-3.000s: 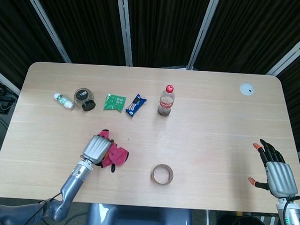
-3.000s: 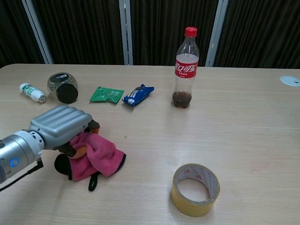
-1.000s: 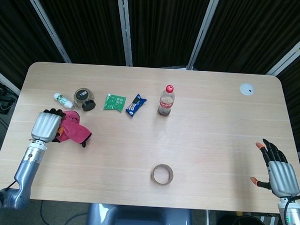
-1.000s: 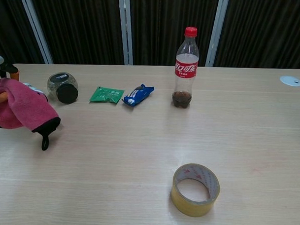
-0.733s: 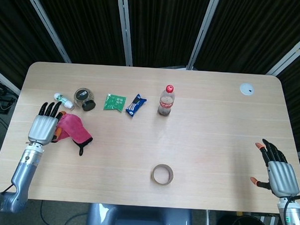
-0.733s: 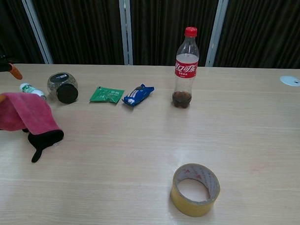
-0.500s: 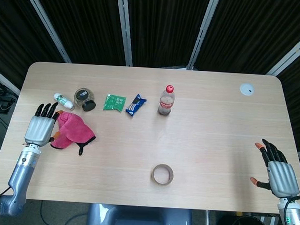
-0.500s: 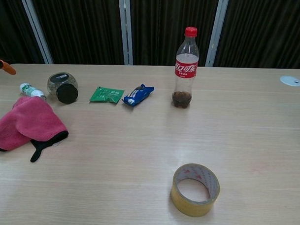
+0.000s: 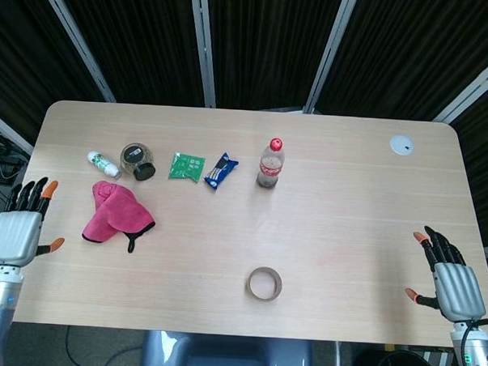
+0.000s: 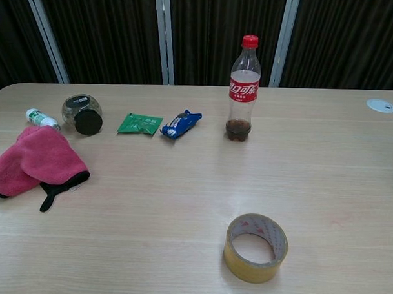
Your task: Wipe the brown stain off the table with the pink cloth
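The pink cloth (image 9: 116, 211) lies crumpled on the table's left side, a black strap trailing from its near corner; the chest view shows the cloth (image 10: 36, 161) at its left edge. No brown stain shows on the wood in either view. My left hand (image 9: 19, 227) hangs open off the table's left edge, well clear of the cloth, fingers spread. My right hand (image 9: 450, 277) is open at the right front corner, holding nothing. Neither hand appears in the chest view.
Along the back stand a small white bottle (image 9: 104, 164), a tipped glass jar (image 9: 136, 160), a green packet (image 9: 186, 166), a blue snack packet (image 9: 221, 171) and a cola bottle (image 9: 270, 163). A tape roll (image 9: 264, 283) sits near the front edge. A white disc (image 9: 402, 144) lies back right.
My left hand let go of the cloth and drew back leftward off the table's edge. The cloth now lies still on the left side. The right hand has not moved.
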### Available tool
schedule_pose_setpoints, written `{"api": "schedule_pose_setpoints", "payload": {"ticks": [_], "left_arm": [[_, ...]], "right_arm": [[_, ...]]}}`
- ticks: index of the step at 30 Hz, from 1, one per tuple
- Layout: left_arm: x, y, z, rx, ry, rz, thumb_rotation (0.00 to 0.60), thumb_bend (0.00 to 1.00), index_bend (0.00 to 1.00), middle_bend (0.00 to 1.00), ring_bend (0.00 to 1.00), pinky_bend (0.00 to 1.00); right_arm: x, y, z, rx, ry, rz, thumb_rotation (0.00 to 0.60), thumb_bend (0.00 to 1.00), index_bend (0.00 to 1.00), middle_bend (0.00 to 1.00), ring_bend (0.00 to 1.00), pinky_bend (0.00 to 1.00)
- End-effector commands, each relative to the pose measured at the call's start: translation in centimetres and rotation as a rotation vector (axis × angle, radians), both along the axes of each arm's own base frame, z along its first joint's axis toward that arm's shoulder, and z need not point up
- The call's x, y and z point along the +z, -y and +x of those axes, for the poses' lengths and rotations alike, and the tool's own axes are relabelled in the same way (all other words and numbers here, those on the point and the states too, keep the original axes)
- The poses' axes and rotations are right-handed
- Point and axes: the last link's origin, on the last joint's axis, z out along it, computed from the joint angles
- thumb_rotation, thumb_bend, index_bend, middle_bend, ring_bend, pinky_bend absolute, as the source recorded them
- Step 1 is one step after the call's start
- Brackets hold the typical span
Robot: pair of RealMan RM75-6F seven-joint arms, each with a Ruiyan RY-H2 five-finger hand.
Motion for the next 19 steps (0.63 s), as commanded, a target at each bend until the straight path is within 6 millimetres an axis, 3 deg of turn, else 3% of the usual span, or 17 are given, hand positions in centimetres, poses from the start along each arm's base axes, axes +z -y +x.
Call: {"api": "schedule_pose_setpoints", "payload": {"ticks": [1, 6, 19], "left_arm": [[1.3, 3.1, -0.8, 0.010, -0.010, 0.001, 0.600, 0.00, 0.00, 0.00, 0.00, 0.00], [2.6, 6.7, -1.9, 0.022, -0.020, -0.022, 0.600, 0.00, 0.00, 0.00, 0.00, 0.00], [2.6, 7.8, -1.9, -0.024, 0.022, -0.024, 0.600, 0.00, 0.00, 0.00, 0.00, 0.00]], "right_arm": [[0.0, 0.0, 0.2, 0.012, 0.001, 0.003, 0.600, 0.00, 0.05, 0.00, 0.00, 0.13], [0.0, -0.2, 0.3, 0.037, -0.019, 0.003, 0.600, 0.00, 0.01, 0.00, 0.00, 0.14], [0.1, -0.5, 0.8, 0.094, -0.049, -0.074, 0.600, 0.00, 0.00, 0.00, 0.00, 0.13]]}}
